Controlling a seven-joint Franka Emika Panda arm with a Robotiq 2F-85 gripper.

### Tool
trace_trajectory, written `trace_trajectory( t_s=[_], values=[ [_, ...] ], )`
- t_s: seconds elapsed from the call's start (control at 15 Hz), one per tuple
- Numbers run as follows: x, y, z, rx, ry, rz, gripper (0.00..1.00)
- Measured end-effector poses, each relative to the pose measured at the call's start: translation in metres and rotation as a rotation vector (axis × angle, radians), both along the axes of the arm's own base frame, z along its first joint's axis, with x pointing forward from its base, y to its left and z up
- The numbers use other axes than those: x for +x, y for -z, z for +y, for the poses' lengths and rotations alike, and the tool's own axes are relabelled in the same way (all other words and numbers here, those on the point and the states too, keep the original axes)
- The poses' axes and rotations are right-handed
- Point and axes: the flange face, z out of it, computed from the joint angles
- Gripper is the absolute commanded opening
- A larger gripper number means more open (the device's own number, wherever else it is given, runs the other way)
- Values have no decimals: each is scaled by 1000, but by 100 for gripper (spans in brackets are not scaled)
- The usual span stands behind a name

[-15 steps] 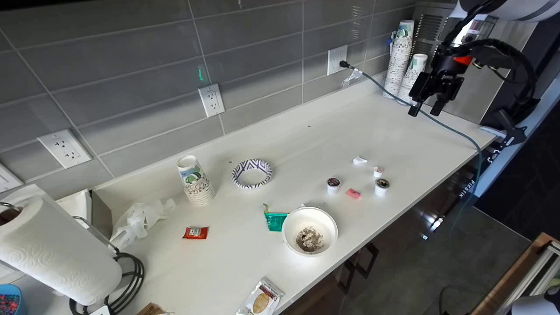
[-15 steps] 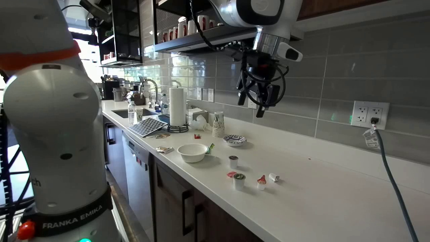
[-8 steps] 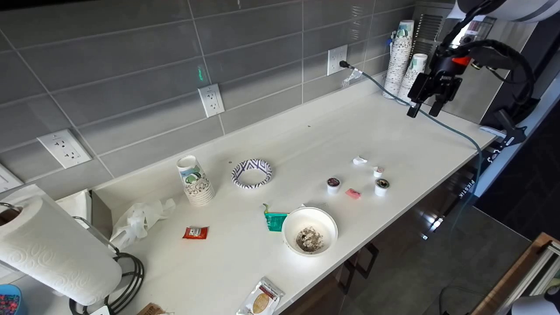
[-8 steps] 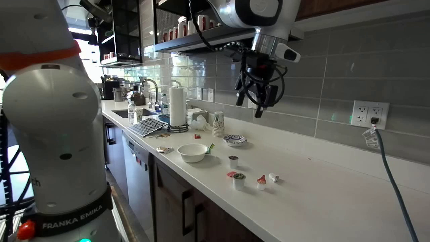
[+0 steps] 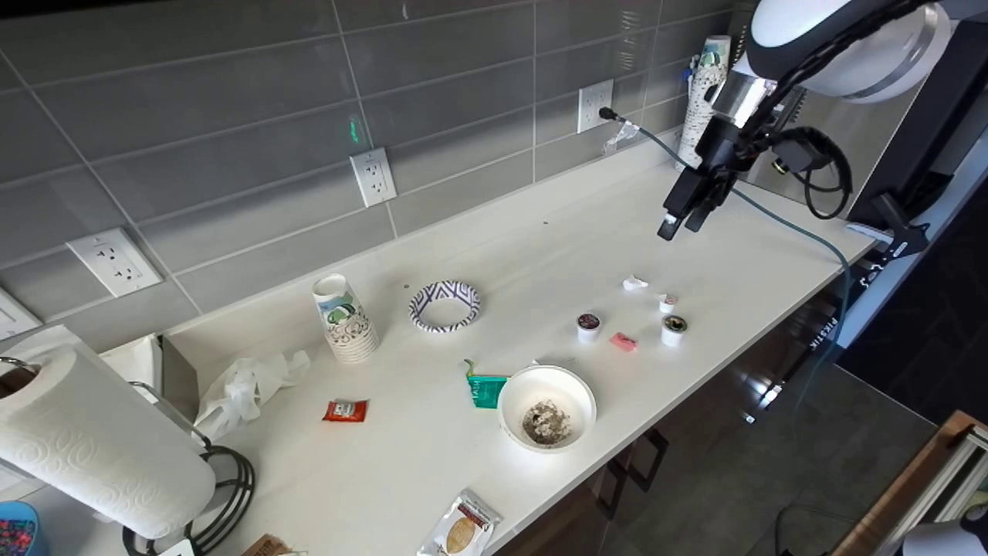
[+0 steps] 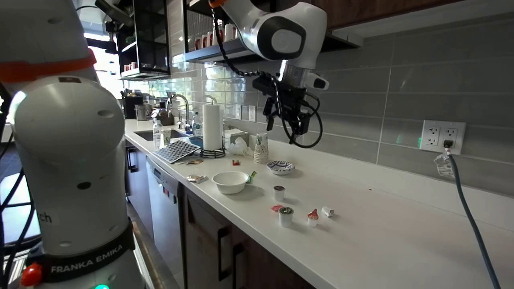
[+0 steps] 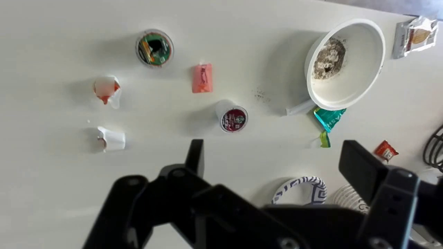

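My gripper (image 7: 273, 152) is open and empty, well above the white counter, touching nothing. It also shows in both exterior views (image 5: 683, 224) (image 6: 282, 132). In the wrist view, a pod with a dark red lid (image 7: 235, 119) stands nearest the left finger. A green-lidded pod (image 7: 154, 48), a pink packet (image 7: 202, 79), a small opened creamer cup (image 7: 115, 98) and a white cup on its side (image 7: 116, 140) lie around it. A white bowl (image 7: 375, 69) holds brownish, crumbly stuff. A teal packet (image 7: 329, 119) lies beside it. My gripper partly hides a patterned bowl (image 7: 319, 190).
A paper cup stack (image 5: 351, 336) and paper towel roll (image 5: 100, 440) stand farther along the counter. A red packet (image 5: 345, 411) and silver packet (image 5: 461, 525) lie there. A cord (image 5: 795, 228) crosses the counter from a wall outlet. A shelf (image 6: 225, 54) hangs near the arm.
My gripper has moved left in both exterior views, along the counter toward the pods and bowls, and has turned somewhat. It hardly moved between the two earlier moments. The objects have not moved.
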Motion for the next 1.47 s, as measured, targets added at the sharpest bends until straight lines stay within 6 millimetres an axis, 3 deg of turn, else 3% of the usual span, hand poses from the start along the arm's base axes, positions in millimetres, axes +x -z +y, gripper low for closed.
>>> trace_trajectory(
  t_s=[0.27, 0.53, 0.93, 1.2, 1.47],
  values=[
    [-6, 25, 29, 23, -66, -123, 100],
    [-16, 50, 54, 75, -108, -133, 100],
    [-16, 52, 55, 75, -116, -135, 100],
    [-10, 52, 67, 60, -175, -248, 100],
    [-7, 66, 78, 62, -254, -346, 100]
  ],
)
